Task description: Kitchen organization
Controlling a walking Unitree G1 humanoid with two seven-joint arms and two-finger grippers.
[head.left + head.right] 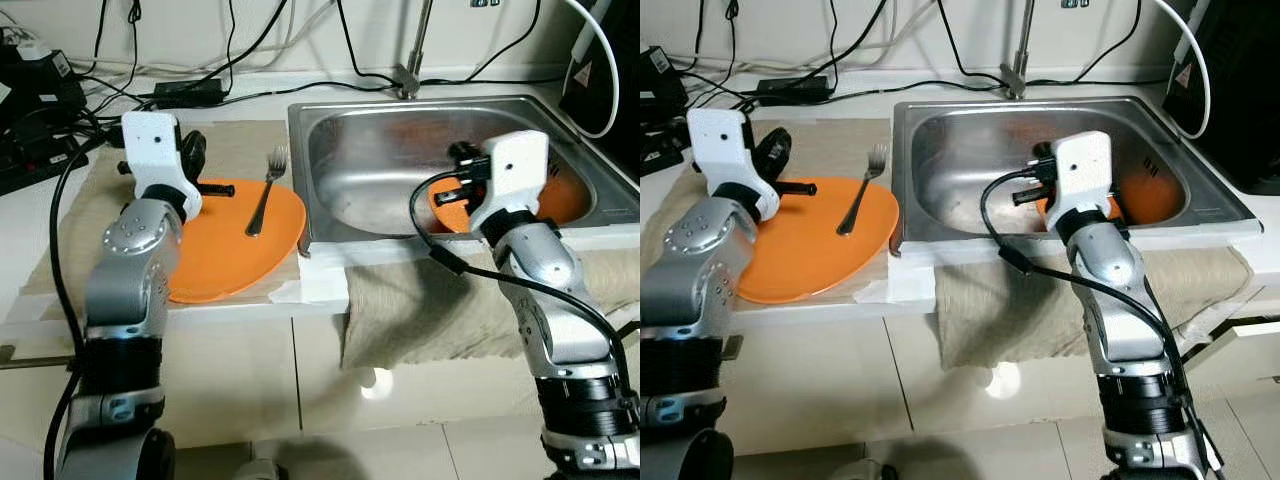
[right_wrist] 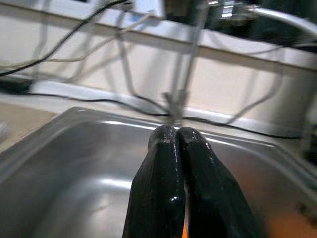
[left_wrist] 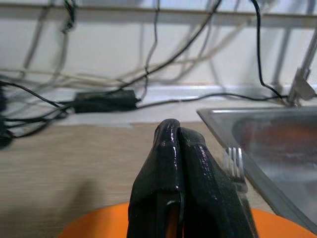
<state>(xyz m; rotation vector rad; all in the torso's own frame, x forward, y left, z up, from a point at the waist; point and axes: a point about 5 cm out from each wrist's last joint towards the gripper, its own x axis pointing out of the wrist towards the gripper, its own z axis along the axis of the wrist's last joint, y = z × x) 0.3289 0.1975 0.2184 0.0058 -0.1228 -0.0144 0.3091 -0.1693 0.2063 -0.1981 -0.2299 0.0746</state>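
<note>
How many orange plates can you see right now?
2: one orange plate on the counter left of the sink, with a fork on it; another orange plate inside the sink, partly hidden by the right arm.

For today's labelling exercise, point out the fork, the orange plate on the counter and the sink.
fork (image 1: 262, 200), left eye view, middle of its handle.
orange plate (image 1: 225, 262), left eye view, bare centre of its face.
sink (image 1: 372, 175), left eye view, bare inner wall.

Two silver jointed arms, white wrist housings, looping black cables (glossy black fingers on each claw (image 3: 179, 148)).
</note>
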